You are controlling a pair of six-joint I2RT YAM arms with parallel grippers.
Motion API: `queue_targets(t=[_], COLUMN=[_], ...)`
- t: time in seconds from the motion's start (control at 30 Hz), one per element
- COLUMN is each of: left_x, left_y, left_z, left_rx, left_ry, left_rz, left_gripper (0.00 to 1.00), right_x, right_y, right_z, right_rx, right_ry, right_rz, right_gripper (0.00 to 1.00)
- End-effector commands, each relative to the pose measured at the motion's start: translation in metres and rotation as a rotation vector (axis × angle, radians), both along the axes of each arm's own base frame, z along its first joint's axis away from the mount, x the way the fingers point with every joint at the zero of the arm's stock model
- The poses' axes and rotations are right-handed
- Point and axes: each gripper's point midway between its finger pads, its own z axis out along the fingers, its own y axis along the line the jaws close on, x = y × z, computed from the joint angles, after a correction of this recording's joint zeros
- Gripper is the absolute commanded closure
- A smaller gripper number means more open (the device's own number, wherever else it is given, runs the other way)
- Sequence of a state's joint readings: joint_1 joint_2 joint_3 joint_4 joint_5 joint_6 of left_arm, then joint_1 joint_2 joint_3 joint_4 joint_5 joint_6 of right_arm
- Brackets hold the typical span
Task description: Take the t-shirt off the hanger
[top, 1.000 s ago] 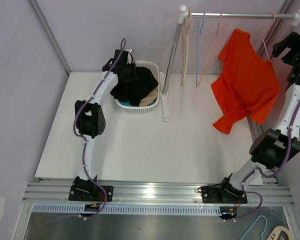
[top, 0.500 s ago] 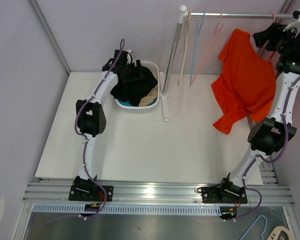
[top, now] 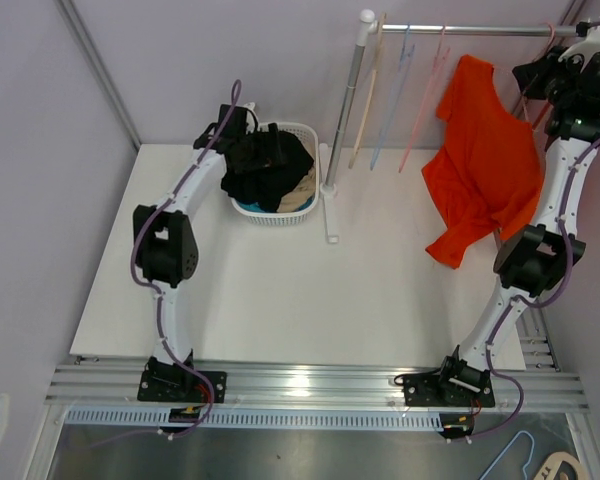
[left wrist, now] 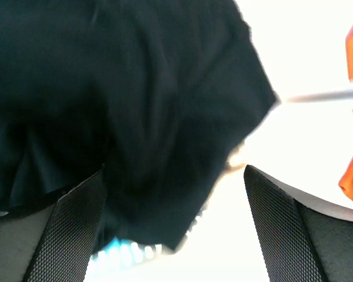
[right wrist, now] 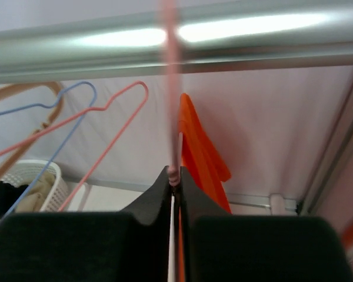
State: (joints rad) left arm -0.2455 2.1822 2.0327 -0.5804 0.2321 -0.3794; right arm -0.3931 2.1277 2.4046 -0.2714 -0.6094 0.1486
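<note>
An orange t-shirt (top: pixel 485 160) hangs lopsided on a pink wire hanger (top: pixel 551 38) at the right end of the metal rail (top: pixel 480 30). My right gripper (top: pixel 542 75) is up at the rail, beside the shirt's collar. In the right wrist view its jaws (right wrist: pixel 174 176) are shut on the pink hanger's neck (right wrist: pixel 172 106), with the t-shirt (right wrist: pixel 200 147) just behind. My left gripper (top: pixel 255 140) hovers over the basket. It is open in the left wrist view (left wrist: pixel 173 223), fingers (left wrist: pixel 76 235) wide apart above a black garment (left wrist: pixel 135 106).
A white laundry basket (top: pixel 302 130) holding dark clothes stands at the back of the table beside the rack's upright pole (top: pixel 345 110). Three bare hangers, beige (top: pixel 365 90), blue (top: pixel 390 95) and pink (top: pixel 425 95), swing on the rail left of the t-shirt.
My right gripper moved left along the rail and closed on the pink hanger's neck. My left gripper opened over the basket, letting go of the black garment, and its arm drew back leftward.
</note>
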Motion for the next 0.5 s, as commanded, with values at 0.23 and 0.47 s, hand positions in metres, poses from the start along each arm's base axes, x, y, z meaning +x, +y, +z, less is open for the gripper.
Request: queue_targets(t=[0.23,0.47], left_x=[-0.049,-0.121], left_y=[0.008,0.002], left_z=[0.195,0.295], left_rx=[-0.051,0.012], left_ry=[-0.504,-1.051], left_rz=[0.003,-0.036], left_gripper=[0.01,0.01], right_x=[-0.007,-0.063], right_y=[0.041,0.071], right_z=[0.057,0.126], right_rx=[-0.052,-0.067], right_ry=[-0.127,-0.216], right_rz=[0.032,0.065], right_gripper=[1.00,1.00])
